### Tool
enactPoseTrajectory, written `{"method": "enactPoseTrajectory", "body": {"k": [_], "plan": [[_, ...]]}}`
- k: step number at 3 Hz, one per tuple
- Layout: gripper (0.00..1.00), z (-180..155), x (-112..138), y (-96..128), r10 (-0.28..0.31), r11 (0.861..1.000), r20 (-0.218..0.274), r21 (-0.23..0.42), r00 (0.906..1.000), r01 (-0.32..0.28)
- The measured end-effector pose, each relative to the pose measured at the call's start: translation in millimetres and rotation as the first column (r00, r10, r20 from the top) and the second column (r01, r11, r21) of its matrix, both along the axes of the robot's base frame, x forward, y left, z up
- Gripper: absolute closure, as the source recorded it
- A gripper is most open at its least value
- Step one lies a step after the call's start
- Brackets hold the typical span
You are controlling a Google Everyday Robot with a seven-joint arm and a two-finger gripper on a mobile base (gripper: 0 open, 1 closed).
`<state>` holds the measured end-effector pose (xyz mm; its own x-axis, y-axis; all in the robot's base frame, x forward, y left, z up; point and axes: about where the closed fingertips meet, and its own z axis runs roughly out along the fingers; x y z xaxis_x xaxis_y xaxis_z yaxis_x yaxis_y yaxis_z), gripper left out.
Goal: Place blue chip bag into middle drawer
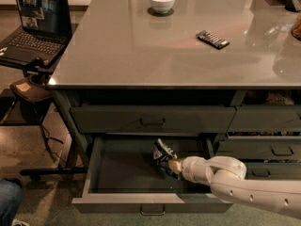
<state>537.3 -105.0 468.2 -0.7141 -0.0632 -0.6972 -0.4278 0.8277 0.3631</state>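
The middle drawer (117, 173) stands pulled open below the grey counter, showing a dark tray interior. My white arm reaches in from the lower right. My gripper (164, 163) is inside the drawer, toward its right side, low over the tray floor. The blue chip bag (163, 150), dark blue with a white-patterned end, sits at the gripper's tip and is tilted up. The bag hides the fingertips.
A white bowl (162, 1) and a flat black candy bar (213, 39) lie on the counter (117, 51). The top drawer (153, 120) is closed above. Narrower drawers (277, 149) stand at the right. A laptop (37, 22) on a stand is at the left.
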Motion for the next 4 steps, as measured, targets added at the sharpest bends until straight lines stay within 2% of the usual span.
{"method": "enactPoseTrajectory", "body": {"k": [1,4], "plan": [[0.81,0.2,0.1,-0.1,0.000,1.000,0.000,0.000,1.0000,0.000],[0.11,0.2,0.1,0.0,0.000,1.000,0.000,0.000,1.0000,0.000]]}}
